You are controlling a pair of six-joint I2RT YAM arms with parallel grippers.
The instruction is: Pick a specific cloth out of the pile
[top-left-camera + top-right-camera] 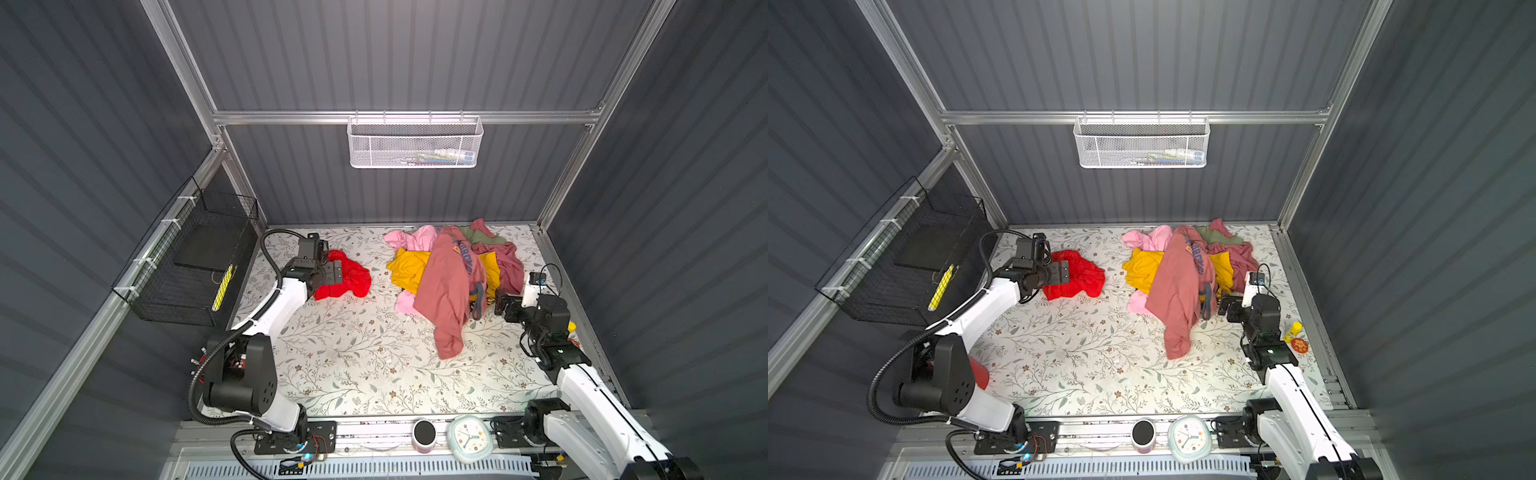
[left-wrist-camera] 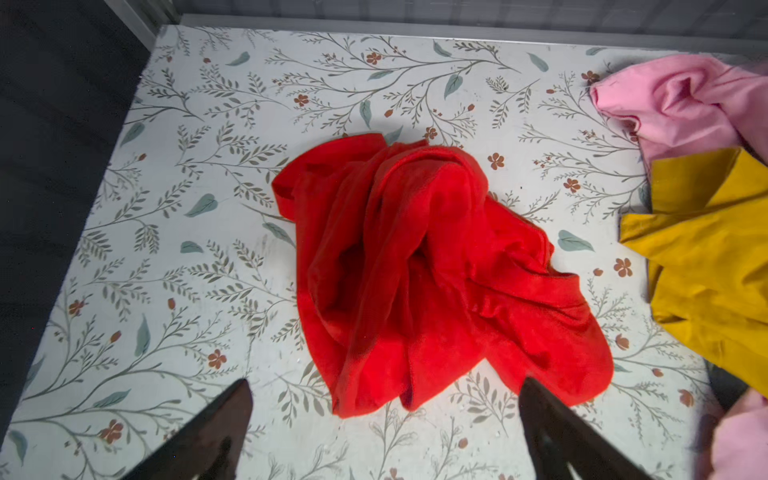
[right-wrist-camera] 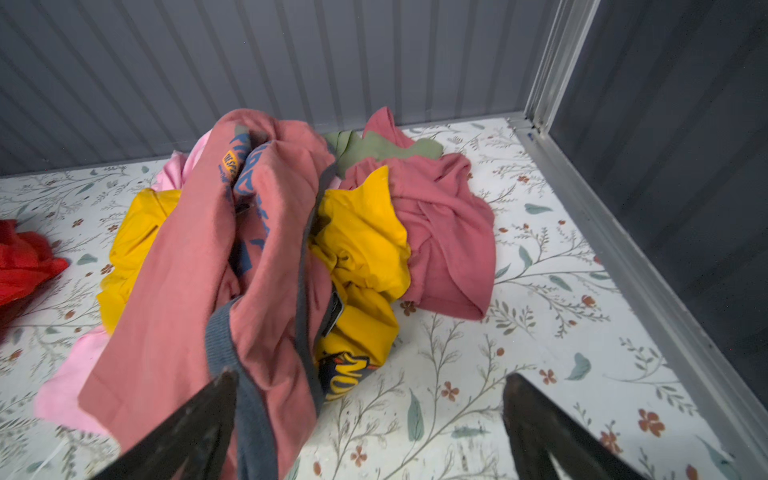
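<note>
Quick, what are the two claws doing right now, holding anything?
Left gripper: open, empty, by the scarlet cloth.
Right gripper: open, empty, beside the pile.

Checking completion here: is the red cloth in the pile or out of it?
Out. The red cloth lies crumpled alone on the floral table, with bare surface between it and the pile.

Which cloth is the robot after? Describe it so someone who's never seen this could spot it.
On the floral table, most clothes lie in a pile near the back right corner. Towards the black wire basket on the left, the cloth lies crumpled alone by the open left gripper. It is the only bright scarlet piece, clear of the pink, yellow and rose ones.
</note>
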